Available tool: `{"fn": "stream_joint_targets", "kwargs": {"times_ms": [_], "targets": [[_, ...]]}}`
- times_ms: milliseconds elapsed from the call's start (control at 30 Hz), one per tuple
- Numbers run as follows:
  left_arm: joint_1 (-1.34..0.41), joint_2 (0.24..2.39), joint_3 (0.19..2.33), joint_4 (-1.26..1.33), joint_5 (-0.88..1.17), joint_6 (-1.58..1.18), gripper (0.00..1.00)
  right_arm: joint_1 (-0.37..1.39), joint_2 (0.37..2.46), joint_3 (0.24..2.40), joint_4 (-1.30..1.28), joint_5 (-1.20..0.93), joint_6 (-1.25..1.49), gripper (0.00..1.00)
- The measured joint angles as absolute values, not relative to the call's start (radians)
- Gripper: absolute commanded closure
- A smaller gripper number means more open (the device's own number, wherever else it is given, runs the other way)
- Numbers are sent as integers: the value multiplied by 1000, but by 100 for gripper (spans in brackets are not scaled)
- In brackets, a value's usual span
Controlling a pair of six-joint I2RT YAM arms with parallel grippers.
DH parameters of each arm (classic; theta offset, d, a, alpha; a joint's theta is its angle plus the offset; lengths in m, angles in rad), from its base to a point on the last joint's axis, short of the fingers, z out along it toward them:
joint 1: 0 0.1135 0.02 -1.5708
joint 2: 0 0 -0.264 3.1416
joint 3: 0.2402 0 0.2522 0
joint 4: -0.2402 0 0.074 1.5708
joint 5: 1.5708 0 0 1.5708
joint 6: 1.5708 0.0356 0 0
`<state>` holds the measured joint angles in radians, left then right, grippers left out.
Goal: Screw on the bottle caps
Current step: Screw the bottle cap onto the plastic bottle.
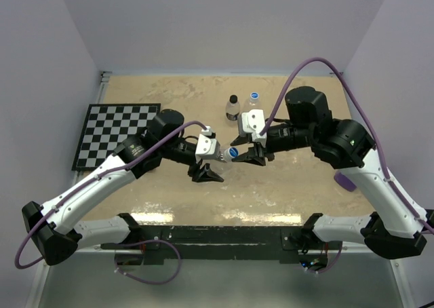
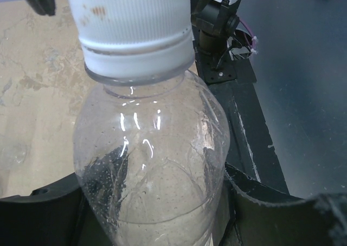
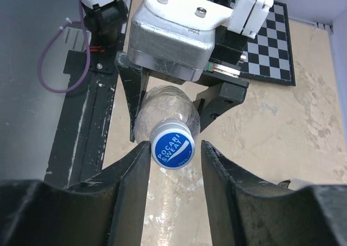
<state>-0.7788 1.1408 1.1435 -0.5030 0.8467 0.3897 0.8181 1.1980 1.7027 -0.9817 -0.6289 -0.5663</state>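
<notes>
**Q:** Where do your grippers stand?

**A:** (a) My right gripper (image 3: 175, 146): jaws apart, one on each side of the blue cap (image 3: 172, 150). A sliver of gap shows on one side, so I do not call it clamped. (b) The cap sits on the mouth of the held bottle (image 3: 165, 104), which is held cap up, at a tilt, above the middle of the surface (image 1: 169, 98). (c) My left gripper (image 1: 213, 162): clamped on that bottle's body.

**Q:** And the count?

**A:** (d) Near the far edge of the surface, just beside each other, stand the black-capped bottle (image 1: 233, 108) and the blue-capped bottle (image 1: 253, 104), both upright. I judge these two done, though tightness does not show. The third cap is on its neck, but I cannot tell how far it is threaded. What is left, as I judge it: grip that cap, turn it home, and set the bottle down.
</notes>
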Motion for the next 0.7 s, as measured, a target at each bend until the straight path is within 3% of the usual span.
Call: {"fn": "stream_joint_targets", "kwargs": {"times_ms": [200,233,433,700], "targets": [[-779,1142,1149,-512,850,404,100,819,1206,1709,-990,-648,-567,90],[-779,1142,1150,-513,849,404,100,819,1206,1710,-990,-649,-570,99],[-808,1127,1151,-525,733,398,100,817,1222,1711,-991,-638,-544,100],[-1037,1061,1110,-516,215,300,100,818,1166,1589,-879,-569,-286,100]]}}
